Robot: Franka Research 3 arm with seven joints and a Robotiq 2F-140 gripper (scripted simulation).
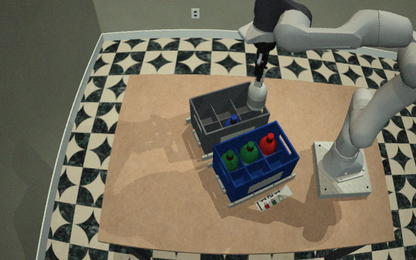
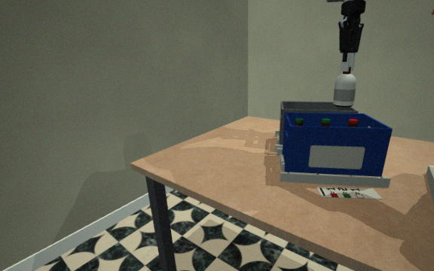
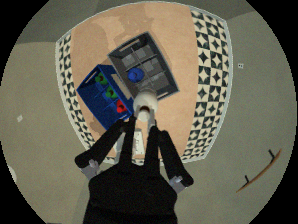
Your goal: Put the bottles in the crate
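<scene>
My gripper [image 1: 259, 80] is shut on the neck of a white bottle [image 1: 257, 95], which hangs upright over the far right corner of the grey crate [image 1: 226, 115]. In the exterior view the white bottle [image 2: 344, 90] has its base close to the grey crate's rim [image 2: 316, 107]. A blue-capped bottle [image 1: 232, 120] stands in a middle cell of the grey crate. The blue crate [image 1: 258, 159] holds two green bottles [image 1: 230, 159] [image 1: 249, 152] and a red bottle [image 1: 268, 143] in its back row. The pick list [image 1: 274, 198] lies in front of the blue crate.
The robot base [image 1: 341, 173] stands on a plate at the right of the table. The two crates stand side by side, touching or nearly so. The blue crate's front row of cells is empty.
</scene>
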